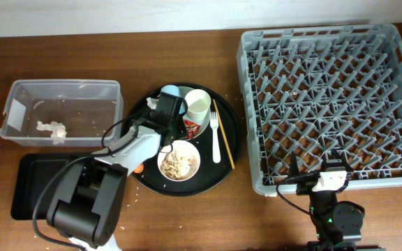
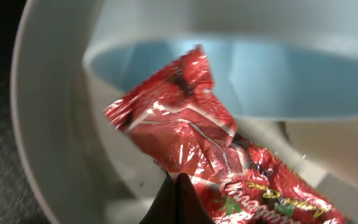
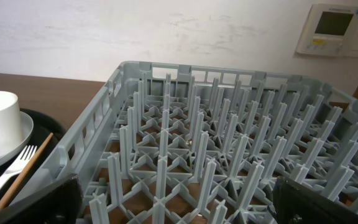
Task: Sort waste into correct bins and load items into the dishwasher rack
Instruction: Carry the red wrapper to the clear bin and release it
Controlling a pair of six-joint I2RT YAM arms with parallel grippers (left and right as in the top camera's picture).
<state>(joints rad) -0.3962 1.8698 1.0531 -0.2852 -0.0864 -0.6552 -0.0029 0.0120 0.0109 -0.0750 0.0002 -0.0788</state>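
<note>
Two tools: left tool pinched shut on wrapper edge, cup just ahead, likely grip for lifting it off plate. Right tool wide, idle, rack ahead.

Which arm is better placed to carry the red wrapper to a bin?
Left. The left tool looks shut on the red wrapper over the plate, near the clear tub; the right tool sits open by the dishwasher rack.

Our pale grey left arm reaches forward from its base, its black left gripper pinched tight on the red crinkled wrapper. Our black right arm sits folded low, its right gripper spread wide.
</note>
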